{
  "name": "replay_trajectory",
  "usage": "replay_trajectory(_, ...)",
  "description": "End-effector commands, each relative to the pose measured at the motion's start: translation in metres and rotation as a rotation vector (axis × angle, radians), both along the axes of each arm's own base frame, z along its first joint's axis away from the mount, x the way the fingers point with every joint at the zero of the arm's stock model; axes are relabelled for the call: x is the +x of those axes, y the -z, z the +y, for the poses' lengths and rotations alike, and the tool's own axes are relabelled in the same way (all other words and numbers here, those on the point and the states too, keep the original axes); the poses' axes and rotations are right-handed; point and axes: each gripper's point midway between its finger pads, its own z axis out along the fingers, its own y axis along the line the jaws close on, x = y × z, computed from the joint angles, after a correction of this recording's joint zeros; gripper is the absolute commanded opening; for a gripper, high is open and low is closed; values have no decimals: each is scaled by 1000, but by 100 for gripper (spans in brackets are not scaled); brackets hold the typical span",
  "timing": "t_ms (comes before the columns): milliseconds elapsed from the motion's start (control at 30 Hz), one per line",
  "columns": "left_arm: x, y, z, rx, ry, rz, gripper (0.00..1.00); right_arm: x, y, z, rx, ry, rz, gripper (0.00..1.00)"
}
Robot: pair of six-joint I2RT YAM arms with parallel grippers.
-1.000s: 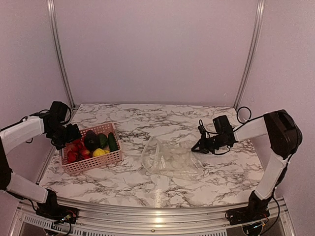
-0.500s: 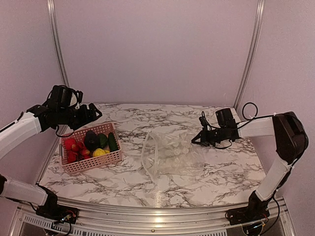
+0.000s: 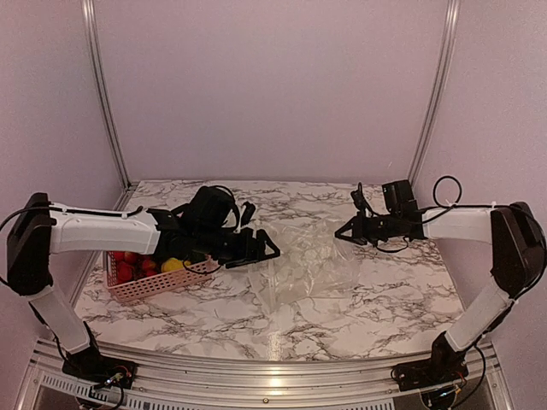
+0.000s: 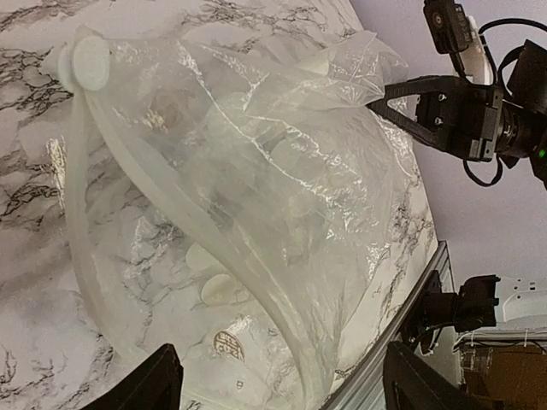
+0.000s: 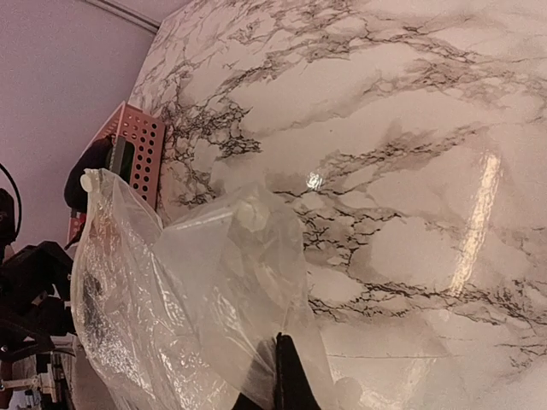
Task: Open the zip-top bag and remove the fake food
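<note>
**Top external view: bag looks emptied, food in basket**

Bag [image 3: 308, 265]: clear, spotted, mouth gaping toward your left hand [image 3: 261, 235]. Its far corner is raised and the rest is draped on the counter [image 3: 359, 307].
Right hand [image 3: 342, 236]: clenched on that corner.
Left hand: fingers spread, grasping nothing, just at the bag's mouth.
Toy food [image 3: 171, 265]: every piece you can see lies in the pink basket [image 3: 162, 286], left of the bag.
No coloured piece shows through the plastic. Little seems left for you beyond checking the bag.
</note>
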Motion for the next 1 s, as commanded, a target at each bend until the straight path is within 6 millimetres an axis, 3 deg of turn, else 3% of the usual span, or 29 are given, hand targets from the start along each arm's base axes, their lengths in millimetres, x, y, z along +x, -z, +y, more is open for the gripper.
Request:
replay_trajectory(0,4,-7,-43,-136,3,35,78,2,-18,-1,24,18,-38,0)
replay_trajectory(67,8,-2,-54,-176,0,58,61,1,-21,-1,32,13,-41,1)
replay_trajectory(133,18,20,-52,-146,-46,101,35,-1,-21,-2,34,9,-38,7)
replay_trajectory(200,28,34,-41,-124,-100,128,18,-3,-20,-8,30,15,-27,30)
replay_trajectory(300,44,44,-23,-132,-179,133,3,-12,-18,-25,30,54,-9,56)
replay_trajectory(333,47,49,-20,-147,-192,149,0,-17,-17,-30,39,65,-1,66)
replay_trajectory(400,52,59,-17,-154,-203,176,0,-32,-12,-35,52,62,17,72)
replay_trajectory(667,58,90,-9,-121,-230,232,0,-95,16,-32,139,-6,115,72)
replay_trajectory(800,62,90,-9,-121,-229,230,0,-103,39,-30,155,-12,155,65)
replay_trajectory(967,64,91,-12,-104,-214,231,0,-86,42,-10,176,-41,140,61)
